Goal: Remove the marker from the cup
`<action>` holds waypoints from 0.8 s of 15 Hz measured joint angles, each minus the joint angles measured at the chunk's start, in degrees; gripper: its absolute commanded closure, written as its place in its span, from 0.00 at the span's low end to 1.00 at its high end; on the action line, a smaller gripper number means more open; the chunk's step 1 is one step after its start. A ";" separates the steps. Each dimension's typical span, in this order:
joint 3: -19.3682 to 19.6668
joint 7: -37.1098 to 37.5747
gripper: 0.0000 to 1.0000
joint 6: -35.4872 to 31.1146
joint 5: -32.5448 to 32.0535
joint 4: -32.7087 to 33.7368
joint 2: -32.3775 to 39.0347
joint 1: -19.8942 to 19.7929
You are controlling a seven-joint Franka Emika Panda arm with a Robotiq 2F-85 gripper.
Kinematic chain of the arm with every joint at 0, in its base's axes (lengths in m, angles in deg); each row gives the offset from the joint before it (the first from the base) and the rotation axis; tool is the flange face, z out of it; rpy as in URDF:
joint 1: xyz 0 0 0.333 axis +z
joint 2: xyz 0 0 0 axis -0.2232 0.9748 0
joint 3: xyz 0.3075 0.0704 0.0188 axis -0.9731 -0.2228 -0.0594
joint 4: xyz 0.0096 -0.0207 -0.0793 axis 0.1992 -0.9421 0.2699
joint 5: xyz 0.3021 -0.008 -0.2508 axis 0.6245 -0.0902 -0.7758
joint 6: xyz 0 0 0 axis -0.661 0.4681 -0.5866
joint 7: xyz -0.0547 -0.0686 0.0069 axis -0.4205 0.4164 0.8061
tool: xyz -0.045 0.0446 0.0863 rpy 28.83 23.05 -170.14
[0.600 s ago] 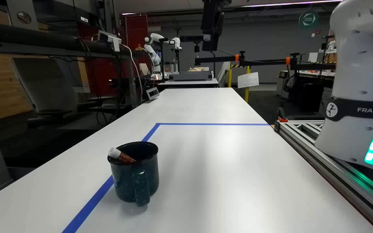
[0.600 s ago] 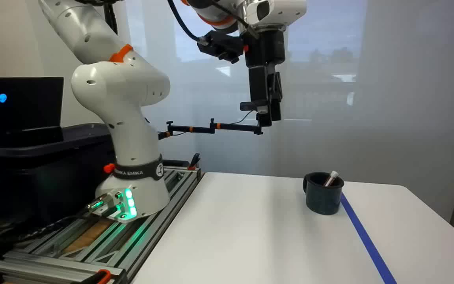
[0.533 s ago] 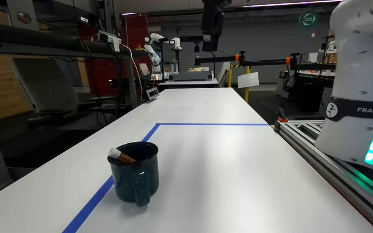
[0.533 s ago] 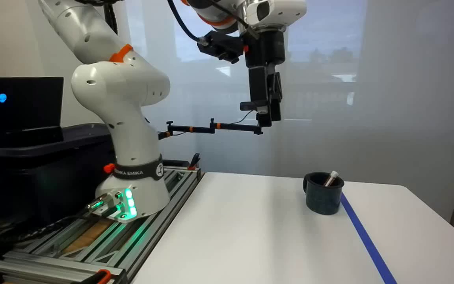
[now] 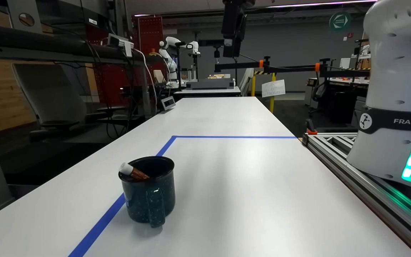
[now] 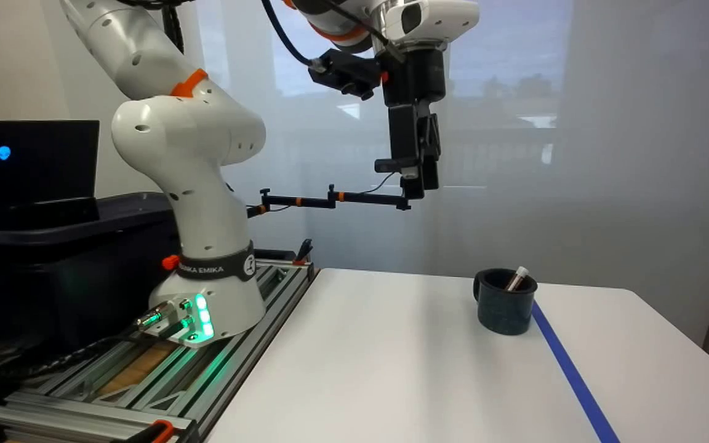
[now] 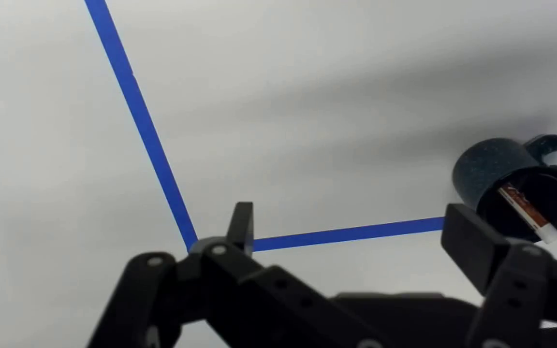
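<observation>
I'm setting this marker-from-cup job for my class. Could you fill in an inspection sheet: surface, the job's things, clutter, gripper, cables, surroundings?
Surface: white table marked with blue tape.
Job's things: cup upright on the table, near the tape; marker leaning inside it, white end past the rim.
Clutter: small grey box at the table's edge in an exterior view.
Gripper: gripper open, raised above the table, not touching the cup or marker.
Cables: black cable running to the wrist camera.
Surroundings: arm on a metal frame beside the table; laptop, chair and another arm in the background.
</observation>
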 measured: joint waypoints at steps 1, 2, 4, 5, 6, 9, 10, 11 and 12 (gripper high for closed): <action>0.03 -0.35 0.00 -0.20 0.00 0.09 0.07 0.12; 0.14 -1.37 0.00 -1.67 0.02 0.16 0.42 0.53; 0.83 -5.06 0.00 -6.32 0.43 0.31 2.00 2.50; 1.32 -7.06 0.00 -8.82 0.67 0.44 3.18 3.76; 1.94 -9.26 0.00 -11.30 1.04 0.61 4.64 5.15; 4.84 -16.82 0.00 -18.62 3.82 1.02 9.98 10.20; 6.19 -19.84 0.00 -20.75 5.33 1.17 11.90 12.27; 7.62 -23.00 0.00 -22.62 7.09 1.33 13.74 14.46; 9.30 -26.60 0.00 -24.44 9.28 1.55 15.67 16.93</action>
